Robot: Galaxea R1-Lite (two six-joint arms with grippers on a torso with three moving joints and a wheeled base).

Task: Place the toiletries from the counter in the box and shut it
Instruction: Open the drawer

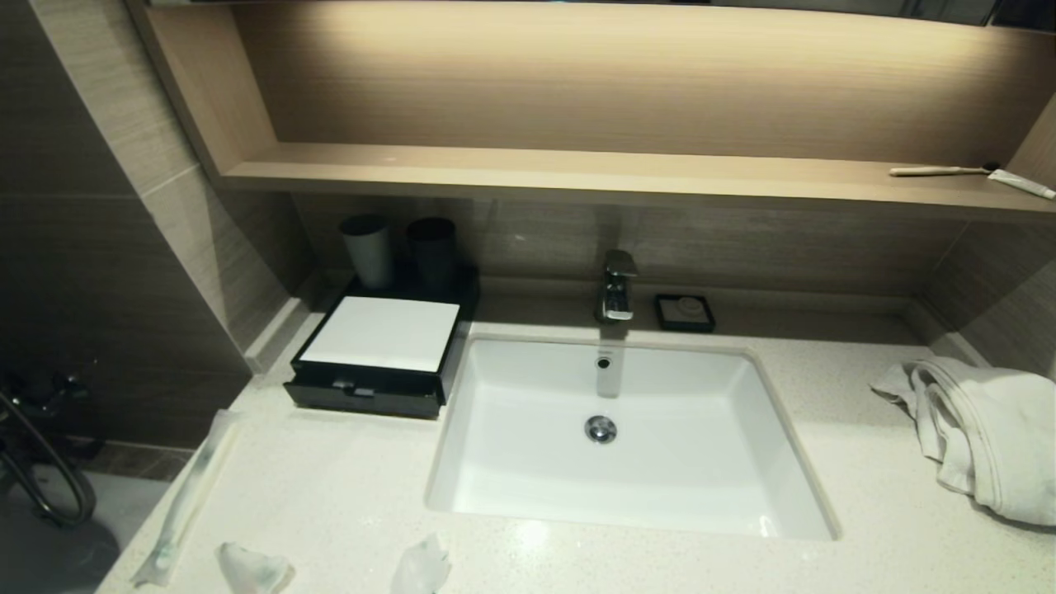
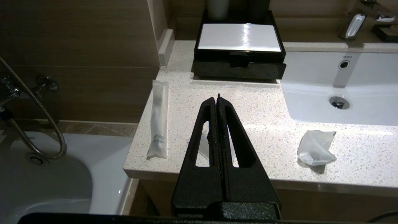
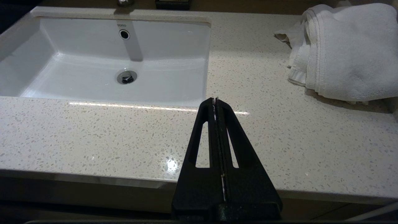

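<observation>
A black box (image 1: 371, 356) with a white top stands on the counter left of the sink, and its front drawer (image 2: 238, 70) is pulled out a little. A long white wrapped packet (image 1: 186, 493) lies at the counter's left edge. Two small crumpled white packets (image 1: 252, 568) (image 1: 422, 566) lie near the front edge. My left gripper (image 2: 216, 97) is shut and empty, hovering at the front edge over one small packet (image 2: 203, 143). The long packet (image 2: 158, 119) and the other small packet (image 2: 315, 148) lie to either side. My right gripper (image 3: 215, 99) is shut and empty over bare counter near the sink's front corner.
A white sink (image 1: 503, 429) with a faucet (image 1: 617, 289) fills the middle. Two dark cups (image 1: 368, 250) stand behind the box, with a soap dish (image 1: 685, 313) by the faucet. A white towel (image 1: 990, 437) lies at the right. A bathtub (image 2: 46, 183) lies beyond the counter's left edge.
</observation>
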